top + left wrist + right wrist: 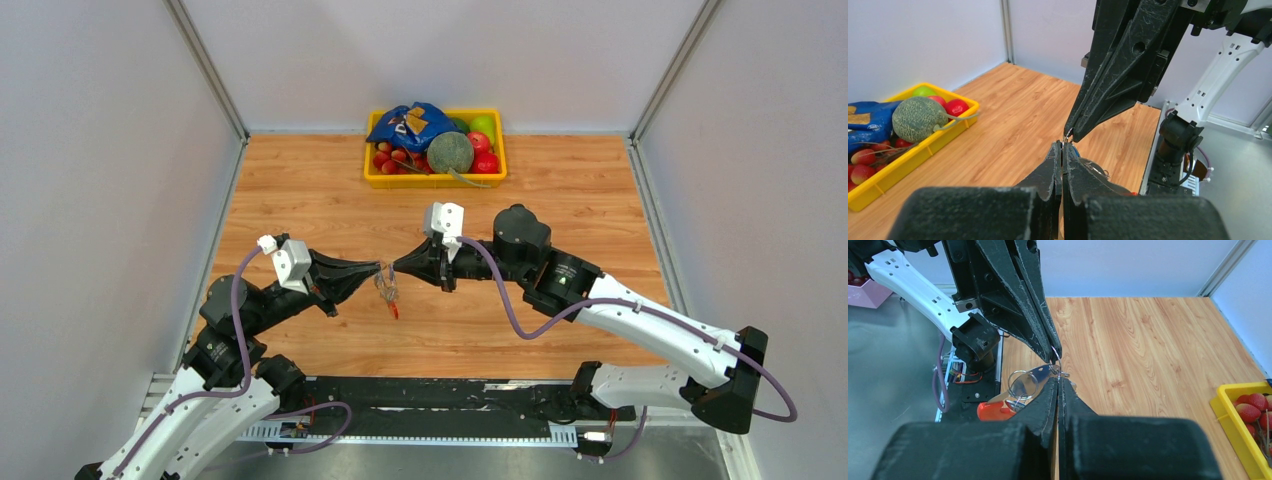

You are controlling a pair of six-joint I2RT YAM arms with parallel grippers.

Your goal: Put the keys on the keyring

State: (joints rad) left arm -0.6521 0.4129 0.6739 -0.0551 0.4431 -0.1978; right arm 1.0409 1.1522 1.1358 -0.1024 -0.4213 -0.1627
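Meeting at frame centre, left gripper (376, 268) and right gripper (400, 267) are each clamped on the keyring (388, 294) hung between them; ring should be pried slowly, tension kept low; blue key (1075, 149) glimpsed beside left tips.

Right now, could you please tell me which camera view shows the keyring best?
The right wrist view: the keyring hangs close, rings, strip and red clip clear. Top view: tiny. Left wrist: mostly hidden.

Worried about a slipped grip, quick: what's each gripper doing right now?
Left gripper: closed, pinching the keyring.
Right gripper: closed on the same keyring.
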